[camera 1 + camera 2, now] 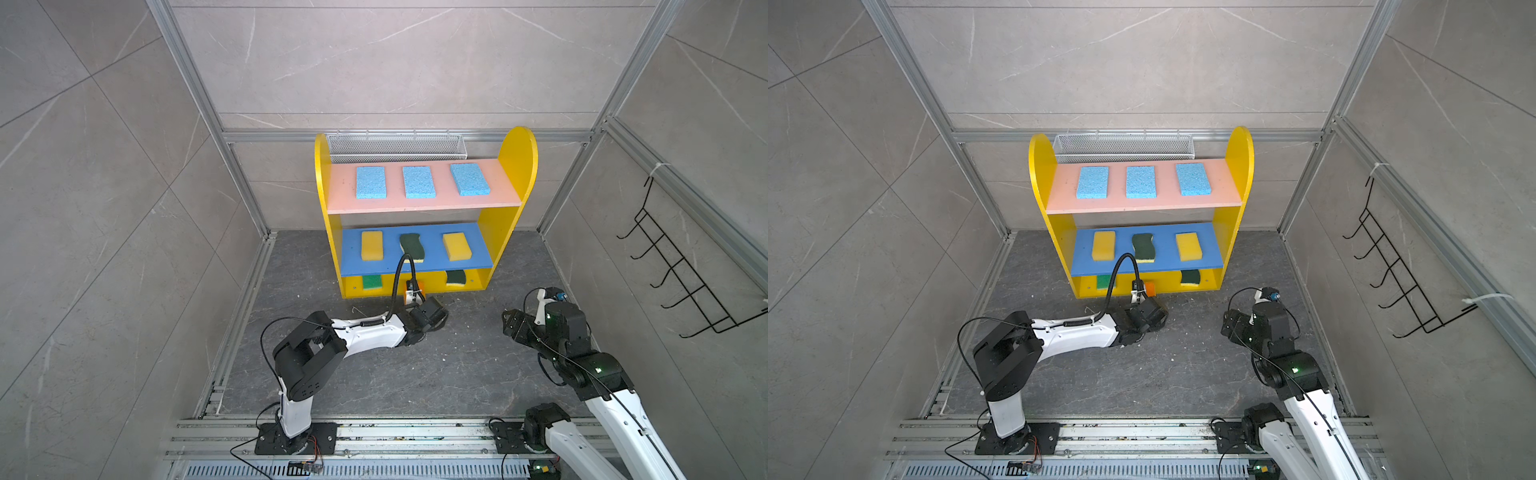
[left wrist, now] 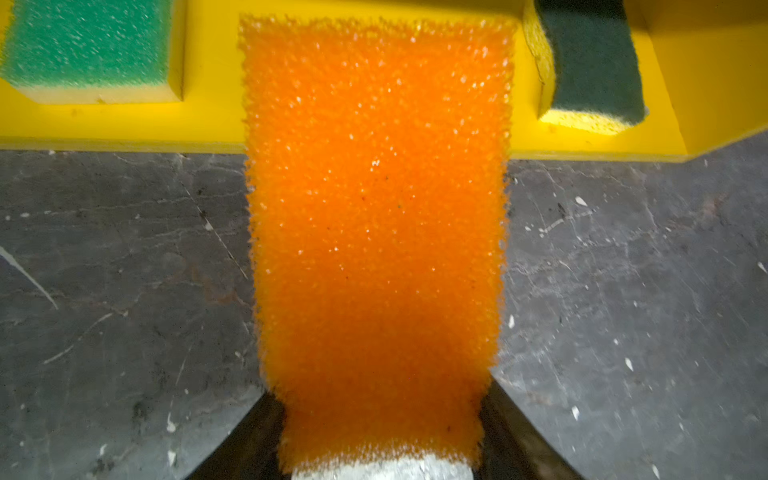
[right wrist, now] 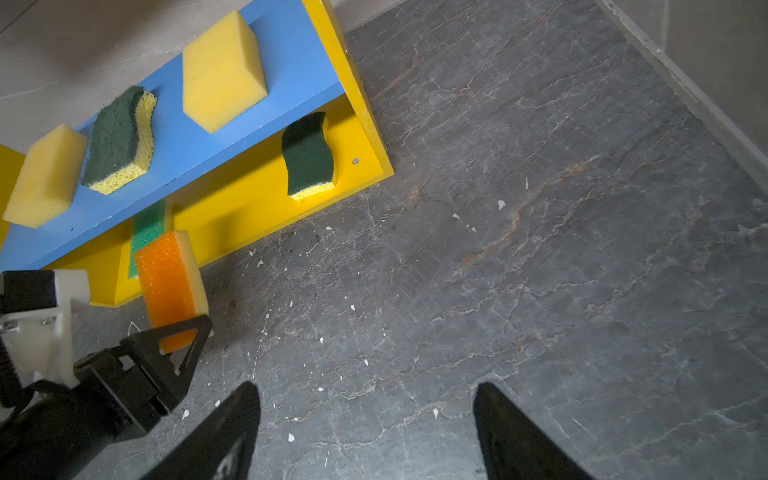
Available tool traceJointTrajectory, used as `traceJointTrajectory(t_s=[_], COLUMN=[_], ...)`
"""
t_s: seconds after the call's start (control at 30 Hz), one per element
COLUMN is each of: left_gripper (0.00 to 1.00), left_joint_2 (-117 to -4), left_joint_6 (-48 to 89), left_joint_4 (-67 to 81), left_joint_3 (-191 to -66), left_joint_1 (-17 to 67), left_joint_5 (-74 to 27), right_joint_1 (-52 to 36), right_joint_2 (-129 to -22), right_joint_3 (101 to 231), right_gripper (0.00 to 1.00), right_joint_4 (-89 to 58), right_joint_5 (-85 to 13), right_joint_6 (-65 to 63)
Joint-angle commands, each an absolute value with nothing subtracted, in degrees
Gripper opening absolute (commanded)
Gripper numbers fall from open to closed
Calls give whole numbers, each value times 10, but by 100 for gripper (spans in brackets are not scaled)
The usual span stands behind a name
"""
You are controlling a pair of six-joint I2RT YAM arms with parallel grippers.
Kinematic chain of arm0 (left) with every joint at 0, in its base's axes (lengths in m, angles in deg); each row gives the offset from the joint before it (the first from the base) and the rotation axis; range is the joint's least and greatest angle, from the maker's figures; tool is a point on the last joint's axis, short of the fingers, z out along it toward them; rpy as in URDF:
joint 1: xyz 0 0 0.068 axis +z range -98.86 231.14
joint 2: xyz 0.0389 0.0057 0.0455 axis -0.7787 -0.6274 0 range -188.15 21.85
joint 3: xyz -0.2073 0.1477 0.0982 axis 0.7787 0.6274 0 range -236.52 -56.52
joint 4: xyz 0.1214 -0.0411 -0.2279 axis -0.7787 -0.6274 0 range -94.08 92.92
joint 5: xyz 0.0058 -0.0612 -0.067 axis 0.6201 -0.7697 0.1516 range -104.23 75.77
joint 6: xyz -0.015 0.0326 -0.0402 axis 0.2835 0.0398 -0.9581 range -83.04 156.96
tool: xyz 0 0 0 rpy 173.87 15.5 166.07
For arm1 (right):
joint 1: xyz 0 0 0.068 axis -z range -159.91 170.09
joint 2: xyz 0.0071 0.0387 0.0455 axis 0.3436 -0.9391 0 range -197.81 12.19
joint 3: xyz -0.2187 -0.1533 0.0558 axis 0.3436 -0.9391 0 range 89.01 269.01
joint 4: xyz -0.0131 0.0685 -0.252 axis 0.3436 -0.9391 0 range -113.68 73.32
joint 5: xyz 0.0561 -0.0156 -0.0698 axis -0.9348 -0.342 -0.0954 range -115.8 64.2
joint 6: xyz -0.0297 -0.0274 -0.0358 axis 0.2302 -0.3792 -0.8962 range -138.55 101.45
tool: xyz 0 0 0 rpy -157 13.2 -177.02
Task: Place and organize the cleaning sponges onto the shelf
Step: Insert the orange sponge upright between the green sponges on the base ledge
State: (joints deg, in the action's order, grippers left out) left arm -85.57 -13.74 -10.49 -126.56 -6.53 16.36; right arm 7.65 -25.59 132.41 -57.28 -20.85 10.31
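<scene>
left arm [image 1: 365, 330] stretched low, reaching to the middle, left gripper [image 2: 380, 419] pinched on sponge [image 2: 374, 208], right arm [image 1: 582, 357] folded back, right gripper [image 3: 365, 395] fingers [image 3: 511, 432] spread wide

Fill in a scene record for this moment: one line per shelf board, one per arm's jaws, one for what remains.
Pink upper board: three light blue sponges in a row
Blue middle board: two yellow sponges flanking a dark-green wavy sponge
Yellow base: bright green sponge, second dark-green wavy sponge, gap between them
Left jaws: shut on the orange sponge, its far end at the base's front edge, facing that gap
Right jaws: open, empty, above the floor
Remaining: orange sponge not yet set down
</scene>
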Motion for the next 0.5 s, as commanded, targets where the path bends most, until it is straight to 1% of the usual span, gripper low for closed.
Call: traceJointTrajectory(t_s=[0.0,0.13,0.27,0.47], left_gripper=[61,61,61,61], left_joint_2=[-882,-903,-928,-950], left_joint_6=[-114,-82,-56,-33], left_joint_4=[-85,-79,-88,-40], left_joint_3=[-1285,-1308,-1337,-1343], left_joint_1=[-53,-47,-45,-41], left_joint_5=[195,203,232,260], right_joint_1=[78,78,78,78], right_joint_2=[-262,-271,-279,-281], right_joint_3=[1340,1345,1350,1356], right_gripper=[83,83,82,82], right_joint_4=[-584,-584,-583,-586], right_joint_5=[-198,-200,-201,-204], right_joint_6=[91,92,92,90])
